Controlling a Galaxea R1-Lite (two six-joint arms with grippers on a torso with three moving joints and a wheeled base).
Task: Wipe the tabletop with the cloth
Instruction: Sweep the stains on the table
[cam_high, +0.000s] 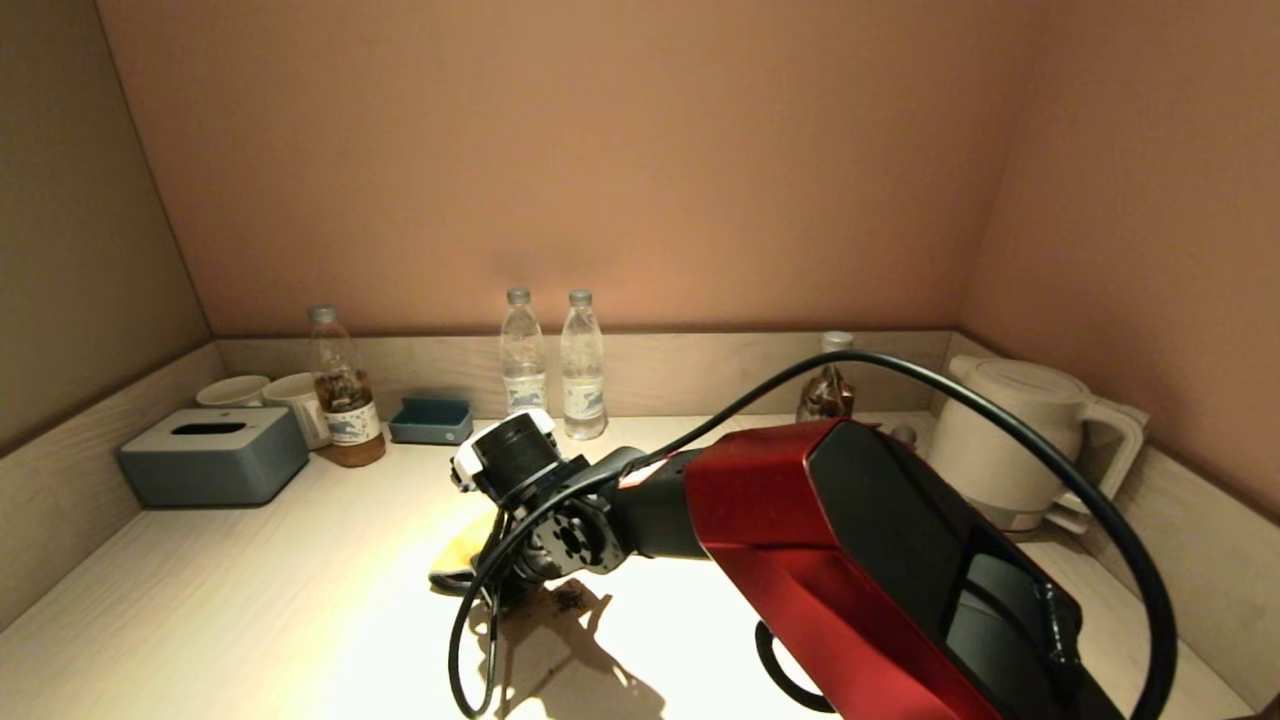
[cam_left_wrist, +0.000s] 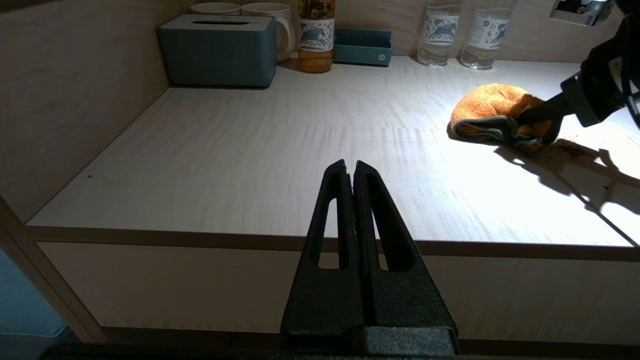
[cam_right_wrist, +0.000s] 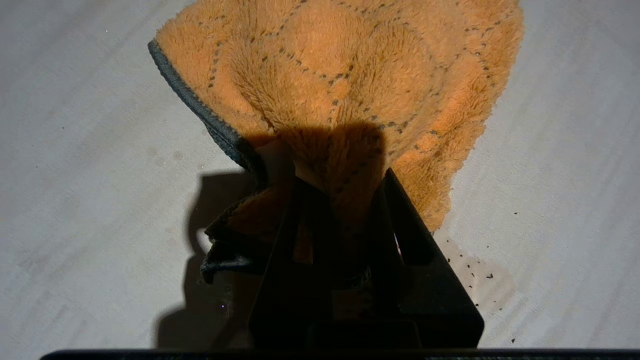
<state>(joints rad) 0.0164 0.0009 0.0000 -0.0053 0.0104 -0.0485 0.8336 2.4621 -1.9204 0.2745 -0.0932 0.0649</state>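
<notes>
Here, right gripper (cam_right_wrist: 340, 200) pinching a bunched fold of the orange cloth (cam_right_wrist: 350, 85) at mid-tabletop (cam_high: 250, 600), dark specks and a faint stain (cam_right_wrist: 475, 280) just beside it, left gripper (cam_left_wrist: 350, 172) pressed together and parked off the front edge, tissue box (cam_high: 213, 455) and kettle (cam_high: 1010, 440) well apart.

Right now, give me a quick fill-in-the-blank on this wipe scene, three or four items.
1. The right end effector is shut on the ____.
2. The left end effector, shut and holding nothing, hangs off the front edge of the ____.
3. Dark crumbs lie on the tabletop right beside the ____.
4. The grey-blue tissue box sits in the tabletop's back ____ corner.

Missing words: cloth; tabletop; cloth; left
</notes>
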